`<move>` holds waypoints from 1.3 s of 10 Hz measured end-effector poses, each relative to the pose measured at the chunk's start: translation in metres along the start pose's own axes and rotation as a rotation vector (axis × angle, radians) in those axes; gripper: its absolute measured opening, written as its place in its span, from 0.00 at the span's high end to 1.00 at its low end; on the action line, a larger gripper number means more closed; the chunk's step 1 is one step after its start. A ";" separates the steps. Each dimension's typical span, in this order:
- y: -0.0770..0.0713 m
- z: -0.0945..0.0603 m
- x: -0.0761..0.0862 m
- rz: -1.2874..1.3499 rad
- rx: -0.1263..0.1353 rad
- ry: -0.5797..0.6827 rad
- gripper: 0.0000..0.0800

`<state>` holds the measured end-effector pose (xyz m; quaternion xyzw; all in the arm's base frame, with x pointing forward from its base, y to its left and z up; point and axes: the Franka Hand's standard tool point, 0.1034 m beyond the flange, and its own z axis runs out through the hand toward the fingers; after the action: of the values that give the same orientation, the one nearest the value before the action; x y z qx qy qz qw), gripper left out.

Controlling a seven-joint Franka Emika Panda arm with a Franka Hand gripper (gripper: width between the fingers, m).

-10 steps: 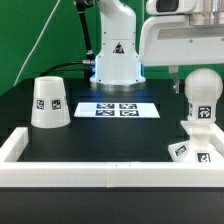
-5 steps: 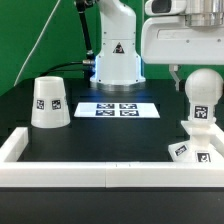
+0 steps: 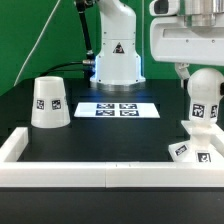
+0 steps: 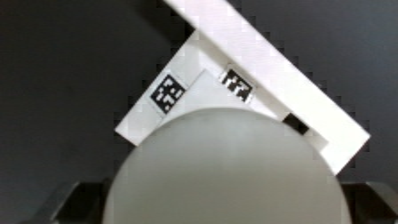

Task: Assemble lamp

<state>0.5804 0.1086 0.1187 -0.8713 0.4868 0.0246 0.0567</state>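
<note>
The white round-headed bulb stands upright on the blocky stepped base at the exterior view's right, near the front wall. My gripper comes down from above, its fingers on either side of the bulb's head, shut on it. In the wrist view the bulb's head fills the space between my dark fingers, and the tagged base lies beyond it. The tapered shade stands apart on the black table at the exterior view's left, wide end down.
A low white wall borders the work area at the front and sides. The marker board lies flat at the middle back. The white robot pedestal with a warning sticker stands behind it.
My gripper has turned. A second tag has come into view on the bulb's right, so the bulb has turned with the gripper on the base.
</note>
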 end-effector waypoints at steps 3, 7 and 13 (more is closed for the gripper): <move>0.003 0.000 0.006 0.162 0.011 -0.023 0.28; 0.003 -0.001 0.004 0.008 -0.006 -0.023 0.13; 0.002 -0.003 0.002 -0.547 -0.004 -0.016 0.13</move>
<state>0.5802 0.1053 0.1209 -0.9703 0.2330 0.0162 0.0633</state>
